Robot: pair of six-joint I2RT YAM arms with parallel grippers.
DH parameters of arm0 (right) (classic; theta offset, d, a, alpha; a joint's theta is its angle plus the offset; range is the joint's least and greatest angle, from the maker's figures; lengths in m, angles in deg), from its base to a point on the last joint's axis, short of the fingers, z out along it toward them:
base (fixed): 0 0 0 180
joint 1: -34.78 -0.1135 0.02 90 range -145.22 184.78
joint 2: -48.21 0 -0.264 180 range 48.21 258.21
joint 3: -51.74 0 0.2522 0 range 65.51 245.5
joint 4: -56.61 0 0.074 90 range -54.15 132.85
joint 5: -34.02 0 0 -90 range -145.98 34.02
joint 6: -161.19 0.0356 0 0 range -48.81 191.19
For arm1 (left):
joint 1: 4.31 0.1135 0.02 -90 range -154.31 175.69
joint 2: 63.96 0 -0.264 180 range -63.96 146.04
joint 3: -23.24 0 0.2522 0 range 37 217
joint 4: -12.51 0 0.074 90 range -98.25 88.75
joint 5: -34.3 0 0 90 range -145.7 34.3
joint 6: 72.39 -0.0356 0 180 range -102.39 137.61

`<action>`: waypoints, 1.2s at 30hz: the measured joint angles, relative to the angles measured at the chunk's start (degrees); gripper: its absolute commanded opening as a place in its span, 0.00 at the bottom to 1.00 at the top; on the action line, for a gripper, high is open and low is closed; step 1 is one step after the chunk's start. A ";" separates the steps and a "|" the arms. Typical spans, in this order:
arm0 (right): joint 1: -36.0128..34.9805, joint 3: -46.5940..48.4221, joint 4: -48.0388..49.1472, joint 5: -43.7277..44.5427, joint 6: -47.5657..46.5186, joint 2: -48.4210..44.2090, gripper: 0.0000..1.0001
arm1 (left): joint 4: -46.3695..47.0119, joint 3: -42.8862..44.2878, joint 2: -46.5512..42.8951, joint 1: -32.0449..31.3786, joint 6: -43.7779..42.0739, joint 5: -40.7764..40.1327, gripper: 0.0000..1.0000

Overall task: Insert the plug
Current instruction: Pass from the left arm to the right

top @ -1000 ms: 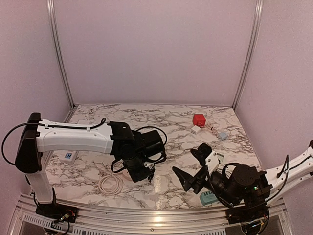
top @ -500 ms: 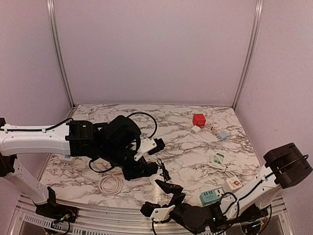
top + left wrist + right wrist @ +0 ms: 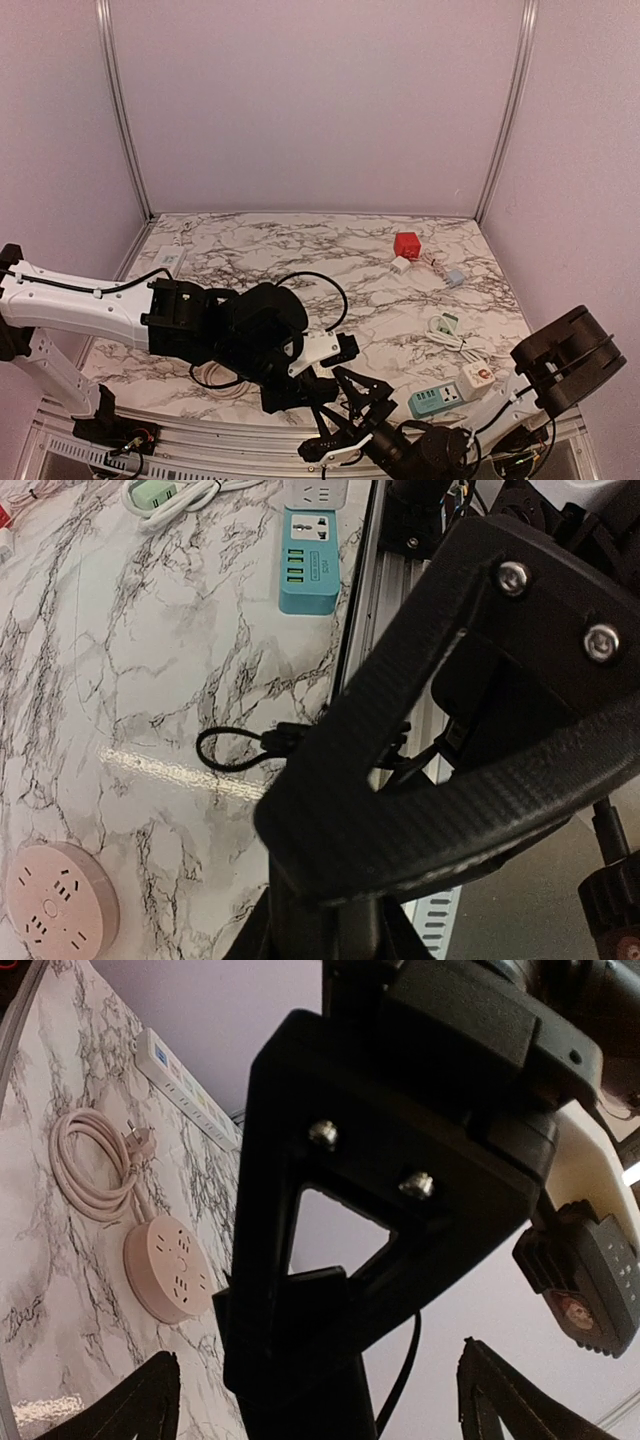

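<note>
My left fingers [image 3: 288, 394] are closed partway above the near edge of the tabletop [image 3: 150, 660]. My right fingers [image 3: 150, 1400] are released, spread wide, just beside them. The plug [image 3: 285, 737] on its black cable [image 3: 225, 750] is held in my left fingers above that edge, between the teal power strip [image 3: 308, 560] and the pink round socket hub [image 3: 60, 910].

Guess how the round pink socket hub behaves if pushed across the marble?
The round pink socket hub lies flat and low, so it would probably slide rather than tip or roll. Its cord sits in a loose coil beside it, likely floppy, and may drag or uncoil behind. The glossy marble table suggests little friction.
</note>
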 measured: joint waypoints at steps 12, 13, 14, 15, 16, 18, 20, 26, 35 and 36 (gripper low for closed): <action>-0.11 1.01 0.09 1.99 -5.55 2.08 0.41 | 1.90 -2.54 -2.97 -0.63 0.02 0.04 0.00; -0.11 1.18 0.09 2.10 -6.01 2.08 0.39 | 1.95 -2.75 -2.99 -0.72 0.02 0.09 0.00; -0.11 1.36 0.17 2.36 -5.70 2.08 0.36 | 1.99 -3.04 -2.99 -0.79 0.02 0.13 0.00; -0.13 1.40 0.15 2.34 -5.95 2.08 0.33 | 2.05 -3.28 -2.99 -0.81 0.02 0.15 0.01; -0.13 1.40 0.15 2.47 -5.88 2.08 0.28 | 2.10 -3.37 -2.99 -0.81 0.02 0.17 0.02; -0.20 1.40 0.13 2.56 -6.08 2.05 0.19 | 2.29 -3.39 -2.99 -0.81 0.20 0.20 0.09; -0.33 1.40 0.11 2.71 -6.49 2.08 0.14 | 2.34 -3.39 -2.99 -0.81 0.28 0.33 0.14; -0.42 1.33 0.11 2.86 -6.21 1.88 0.08 | 4.70 -5.27 -4.68 -1.07 0.20 0.37 0.49; -0.42 -2.64 0.11 2.82 0.83 -6.58 0.04 | 17.14 -12.41 -16.11 -2.14 -1.27 0.59 0.76; -0.42 -3.56 0.11 2.60 2.16 -8.39 0.04 | 18.49 -13.25 -16.90 -2.25 -1.40 0.59 0.77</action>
